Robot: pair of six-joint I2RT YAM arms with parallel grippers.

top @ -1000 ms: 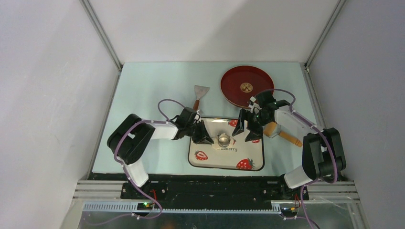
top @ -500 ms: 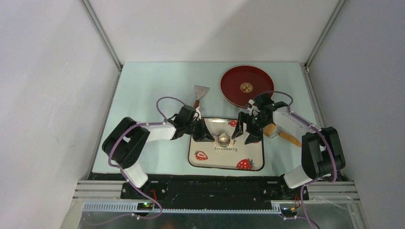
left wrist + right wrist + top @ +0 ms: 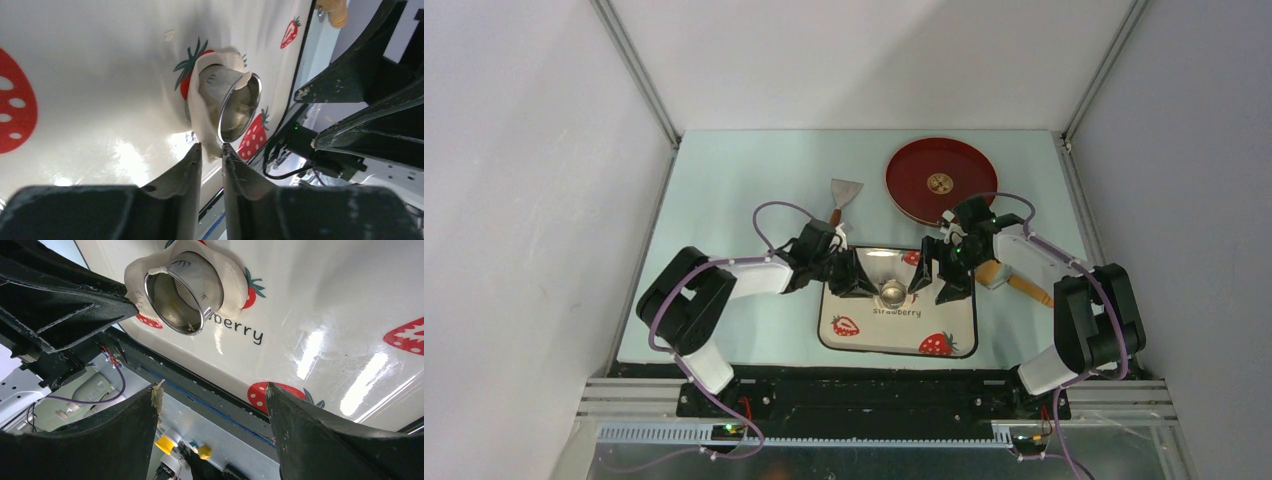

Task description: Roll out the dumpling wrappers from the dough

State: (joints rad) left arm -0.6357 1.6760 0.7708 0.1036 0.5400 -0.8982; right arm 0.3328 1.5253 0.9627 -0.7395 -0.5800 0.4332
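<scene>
The dough is a thin pale scrap lying round a shiny metal cutter ring on the strawberry tray. My left gripper is slightly open at the near edge of the dough scrap, just left of the ring. My right gripper is open wide and empty, just right of the ring, with the dough collared round it. A small round wrapper lies in the middle of the red plate.
A metal scraper lies behind the tray. A wooden rolling pin lies to the right of the tray, under my right arm. The red plate stands at the back right.
My left gripper has shifted slightly up and right toward the ring. My right gripper has barely moved. The ring has not moved.
</scene>
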